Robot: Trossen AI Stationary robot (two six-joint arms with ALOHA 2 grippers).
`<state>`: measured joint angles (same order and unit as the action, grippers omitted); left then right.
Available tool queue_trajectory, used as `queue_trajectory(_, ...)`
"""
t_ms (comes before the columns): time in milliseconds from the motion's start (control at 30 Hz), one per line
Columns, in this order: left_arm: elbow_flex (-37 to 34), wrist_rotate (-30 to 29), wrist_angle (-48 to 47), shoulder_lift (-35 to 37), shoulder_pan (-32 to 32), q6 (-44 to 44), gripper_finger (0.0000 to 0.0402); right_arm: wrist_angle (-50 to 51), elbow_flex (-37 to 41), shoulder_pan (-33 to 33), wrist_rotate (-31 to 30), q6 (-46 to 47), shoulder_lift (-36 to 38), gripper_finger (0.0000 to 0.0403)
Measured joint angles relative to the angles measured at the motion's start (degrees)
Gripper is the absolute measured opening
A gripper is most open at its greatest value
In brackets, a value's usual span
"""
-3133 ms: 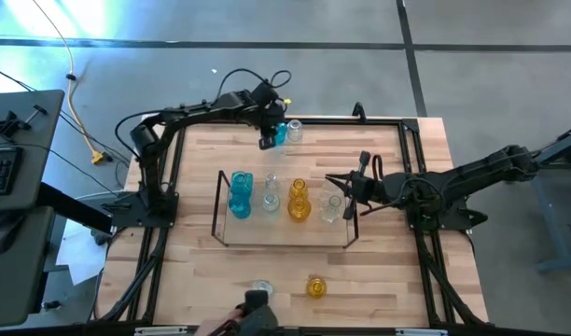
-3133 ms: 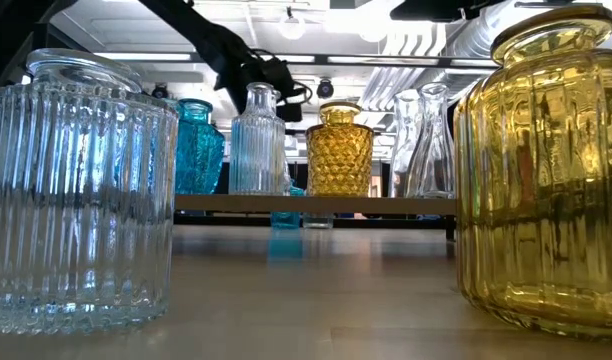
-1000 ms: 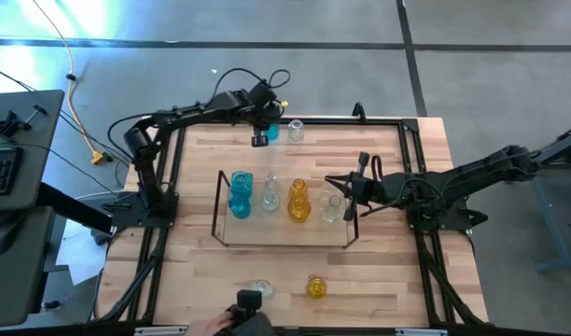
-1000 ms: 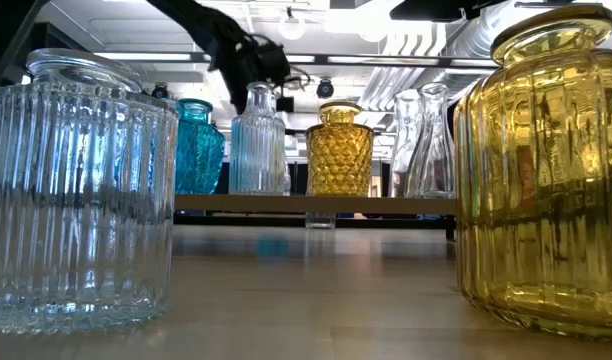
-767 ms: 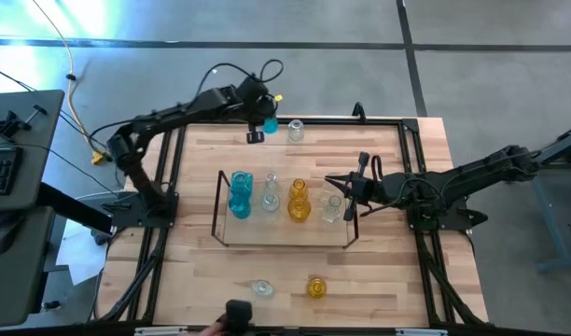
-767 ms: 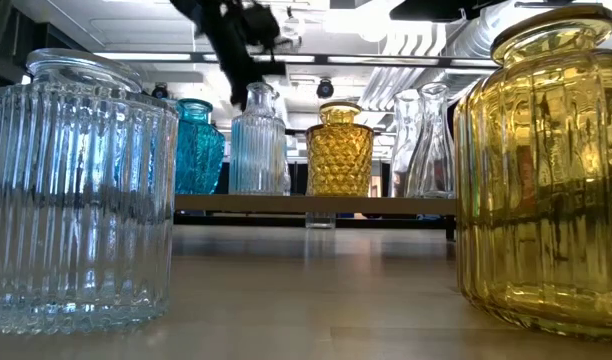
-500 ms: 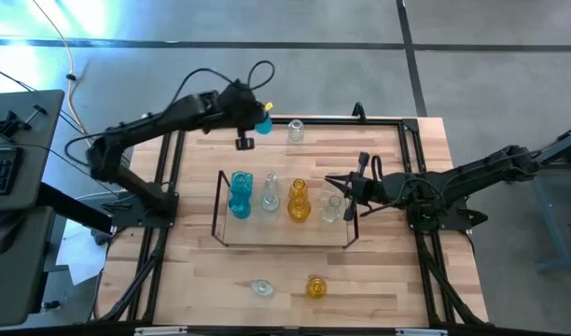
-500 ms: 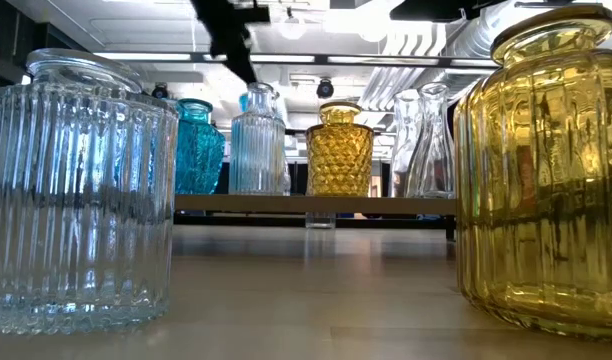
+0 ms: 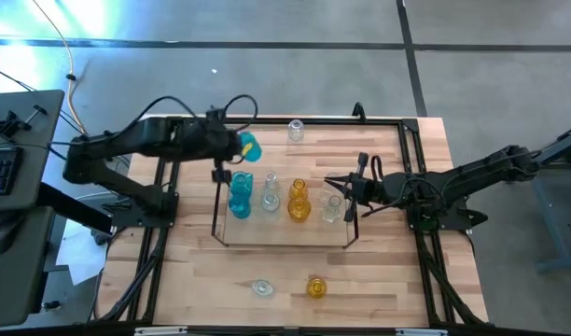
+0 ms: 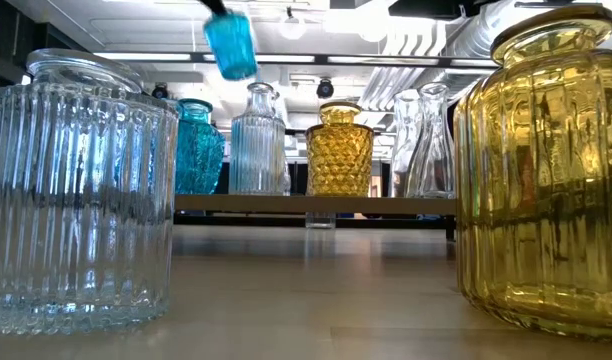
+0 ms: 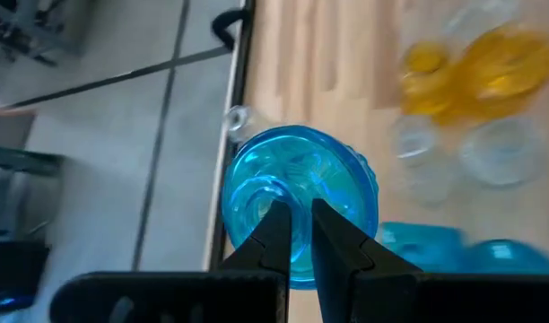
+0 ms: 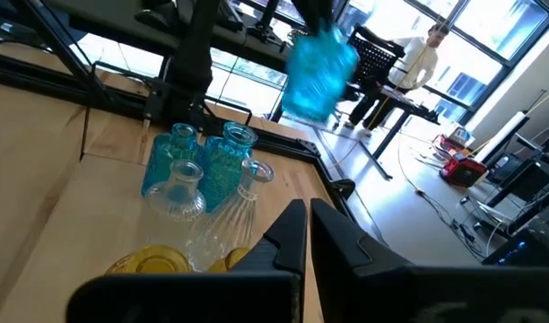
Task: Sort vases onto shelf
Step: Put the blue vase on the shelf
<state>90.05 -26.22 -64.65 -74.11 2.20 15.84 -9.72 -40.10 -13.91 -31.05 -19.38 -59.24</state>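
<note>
**A:** What is hard to make out?

**B:** In the low view the left arm is cut off at the top edge; only the blue vase (image 10: 231, 43) it carries shows, tilted and blurred, in the air above the shelf (image 10: 316, 204). From the right wrist the same vase (image 12: 319, 63) is a blue smear. A person (image 12: 418, 58) stands far off in the room behind.

**A:** And the grippers?

**B:** The left gripper (image 11: 297, 224) has its fingers pinched on the rim of the blue vase (image 11: 300, 202). From above, the vase (image 9: 249, 146) hangs just beyond the back edge of the shelf's (image 9: 284, 245) left part, near the two blue vases (image 9: 240, 193) standing there. The right gripper (image 9: 334, 181) rests with fingers together beside the shelf's right end.

**A:** What has changed?

**B:** Three seconds ago this vase stood at the table's far edge beside a clear vase (image 9: 295, 130); the left arm has lifted it and swung it towards the shelf. The right arm has not moved.
</note>
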Motion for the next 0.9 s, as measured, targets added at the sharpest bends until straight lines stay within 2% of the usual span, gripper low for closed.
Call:
queue_trajectory(333,12.0,0.4,-14.4,-4.3,-17.4,-15.7,0.001,0.0,0.0,0.0,0.0,1.3,0.0,0.0)
queue_trajectory(500,12.8,3.5,-17.0,-8.1,-24.0,-25.5,0.001,0.0,0.0,0.0,0.0,1.3,0.0,0.0)
queue_trajectory(733,12.8,3.0,-18.6,-16.7,-28.6,-33.5,0.001,0.0,0.0,0.0,1.4,1.3,0.0,0.0)
queue_trajectory(900,12.8,-0.6,-19.0,-23.4,-29.9,-35.0,0.001,0.0,0.0,0.0,2.7,1.4,0.0,0.0)
